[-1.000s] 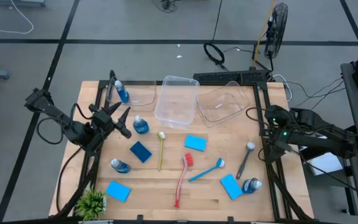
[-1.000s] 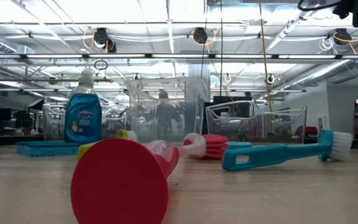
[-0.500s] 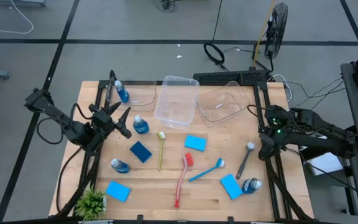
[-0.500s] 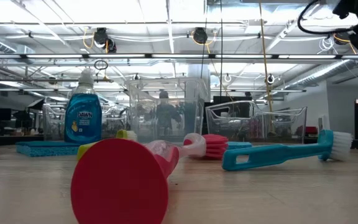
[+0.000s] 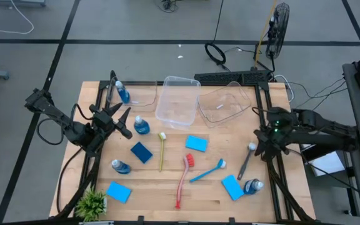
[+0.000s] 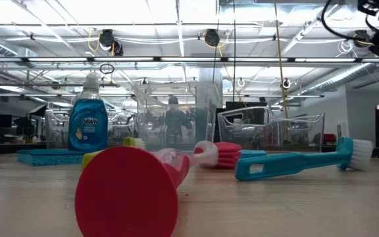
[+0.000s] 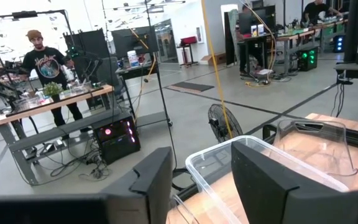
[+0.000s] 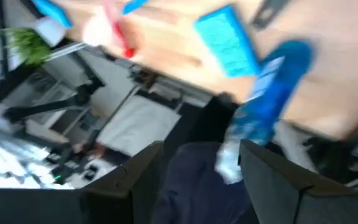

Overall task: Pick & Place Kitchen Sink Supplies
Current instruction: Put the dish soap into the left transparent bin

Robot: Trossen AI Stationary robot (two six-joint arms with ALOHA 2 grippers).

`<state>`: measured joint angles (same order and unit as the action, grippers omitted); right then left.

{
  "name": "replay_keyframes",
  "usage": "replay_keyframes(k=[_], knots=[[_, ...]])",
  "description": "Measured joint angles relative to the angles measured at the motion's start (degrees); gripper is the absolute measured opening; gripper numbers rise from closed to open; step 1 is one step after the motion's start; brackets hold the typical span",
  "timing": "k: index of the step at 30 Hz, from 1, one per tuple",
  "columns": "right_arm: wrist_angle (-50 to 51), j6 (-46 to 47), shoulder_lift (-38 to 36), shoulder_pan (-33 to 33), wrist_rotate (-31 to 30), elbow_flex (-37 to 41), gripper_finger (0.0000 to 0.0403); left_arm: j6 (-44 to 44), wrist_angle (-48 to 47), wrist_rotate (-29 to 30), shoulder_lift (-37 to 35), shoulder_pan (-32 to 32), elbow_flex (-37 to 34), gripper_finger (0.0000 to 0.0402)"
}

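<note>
The right gripper [image 5: 259, 139] is hovering at the table's right edge, fingers spread with nothing between them. The grey brush [image 5: 245, 160] is lying just beside it, handle angling toward the near edge. The left gripper [image 5: 120, 122] is waiting partly open near the left edge. The right wrist view is blurring everything.

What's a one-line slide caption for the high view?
Overhead: both arms flank a wooden table strewn with dish brushes, blue sponges and soap bottles; right gripper nears the grey brush.

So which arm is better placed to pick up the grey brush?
Right, probably. The right gripper hangs open close beside the grey brush at the table's right edge; the left gripper sits across the table.
</note>
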<state>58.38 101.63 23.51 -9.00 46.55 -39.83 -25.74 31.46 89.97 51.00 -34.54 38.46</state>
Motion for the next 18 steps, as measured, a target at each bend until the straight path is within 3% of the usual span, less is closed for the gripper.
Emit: replay_keyframes(k=[6,18], knots=[[-5.0,10.49,2.1,9.83,-3.46,0.0,0.0201,0.01,0.0,0.0,0.01,0.0,0.0,0.0157],[-10.78,26.41,6.57,29.46,-13.95,0.0,0.0201,0.12,0.0,-0.02,-0.01,-0.02,0.0,0.0188]])
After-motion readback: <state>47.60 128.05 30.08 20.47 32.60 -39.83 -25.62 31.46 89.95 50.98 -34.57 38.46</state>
